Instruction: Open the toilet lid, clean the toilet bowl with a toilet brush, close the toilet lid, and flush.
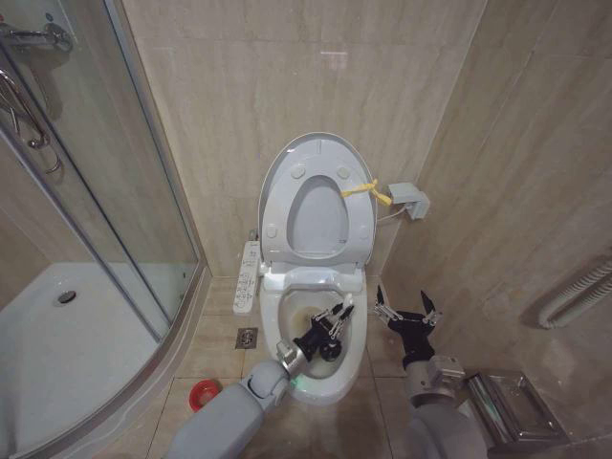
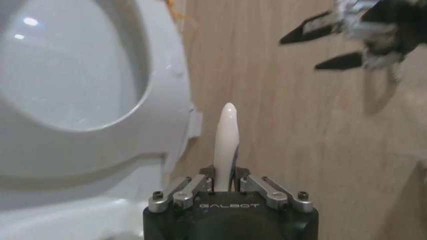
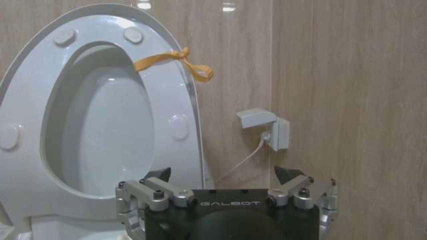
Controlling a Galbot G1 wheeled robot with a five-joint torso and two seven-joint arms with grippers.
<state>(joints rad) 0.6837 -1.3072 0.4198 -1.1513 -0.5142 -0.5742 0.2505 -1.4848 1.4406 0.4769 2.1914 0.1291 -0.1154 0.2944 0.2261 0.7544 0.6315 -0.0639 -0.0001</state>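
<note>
- With the toilet lid standing upright against the wall, its yellow strap at the right edge, you have the toilet bowl open below it.
- Your left gripper sits over the bowl, fingers clamped on the white handle of the toilet brush.
- Your right gripper hangs just right of the bowl, fingers spread apart, holding nothing.
- You can see a red holder on the floor, left of the toilet.
</note>
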